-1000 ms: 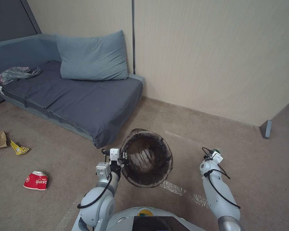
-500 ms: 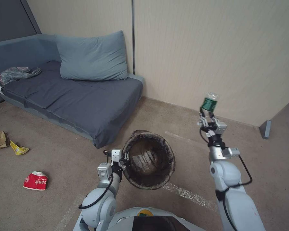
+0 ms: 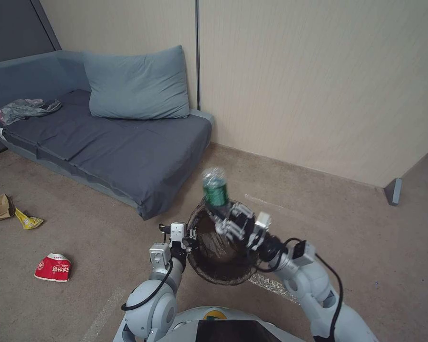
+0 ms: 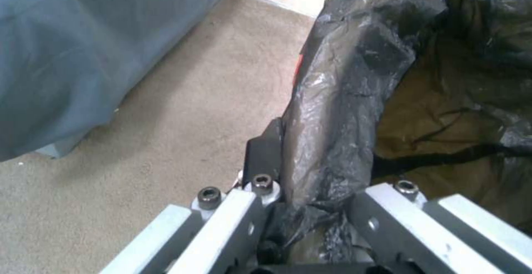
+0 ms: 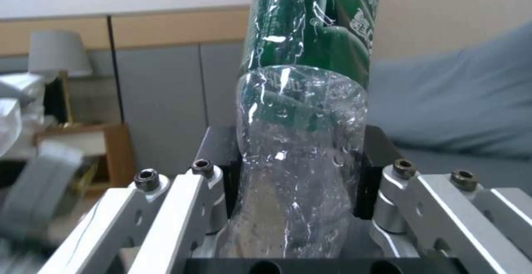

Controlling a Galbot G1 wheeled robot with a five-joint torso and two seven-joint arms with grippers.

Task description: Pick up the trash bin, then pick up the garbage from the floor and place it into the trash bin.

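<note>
The left hand [image 3: 189, 236] is clamped on the liner-covered rim of the trash bin [image 3: 223, 266], holding it off the floor with its mouth tipped toward the robot. The right hand [image 3: 226, 217] is clamped on a clear bottle with a green label [image 3: 215, 189], held over the bin's far rim. Farther off on the carpet lie a crushed red-and-white paper cup [image 3: 53, 267], a yellow wrapper [image 3: 28, 220] and a tan paper bag [image 3: 0, 206], near the sofa's [image 3: 142, 161] front edge.

one trash bin [image 3: 223, 266], one bottle [image 3: 215, 188], one red cup [image 3: 53, 267], one pillow [image 3: 137, 84], two grippers
</note>
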